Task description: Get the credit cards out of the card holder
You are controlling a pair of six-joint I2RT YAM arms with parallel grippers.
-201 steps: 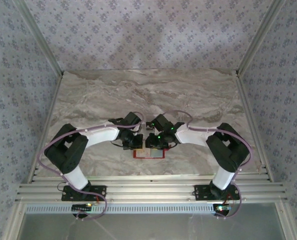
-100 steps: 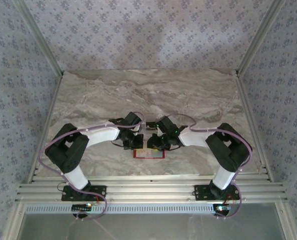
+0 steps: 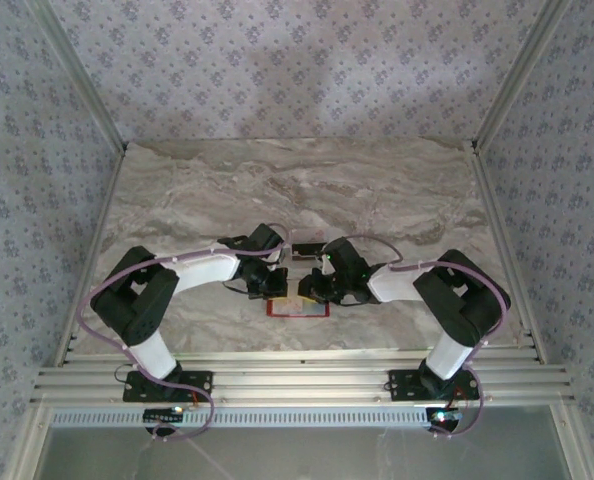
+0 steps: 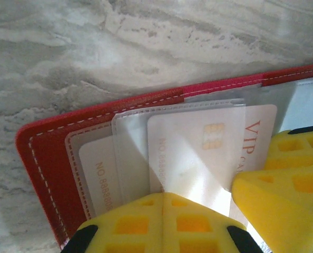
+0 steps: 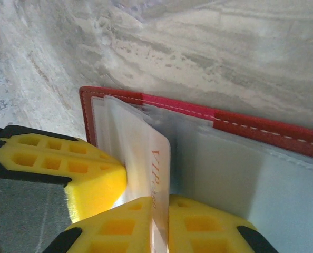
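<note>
Flowered walls (image 3: pixel 297 70) are boxing in a marble table (image 3: pixel 377 190), and the holder (image 3: pixel 297 314) is lying open and flat on it, both claws crowding over it.

The left claw (image 4: pixel 164 221) is sitting with its fingers pressed together over the holder's left half, apparently pinning the clear sleeves (image 4: pixel 130 153) down. The right claw (image 5: pixel 159 226) is working at the holder's middle and closing around the VIP card's edge. That card is already poking partway out of its sleeve toward the holder's right half.

Several things look risky from here. The pinch may take only a thin strip of card, so the card may be slipping free as the pull begins. If a pad is also catching sleeve film, the whole holder could be rising with the card, more so if the left claw is pressing too lightly or sliding off. The two claws are almost touching above the holder, so a sideways pull could be knocking them together. The second card (image 4: pixel 101 174), tucked in the sleeve nearest the holder's left edge, might be getting dragged askew.

Counting: one holder, two claws, two cards that can be made out, and at least two sleeves; any further cards are hiding under the film.
</note>
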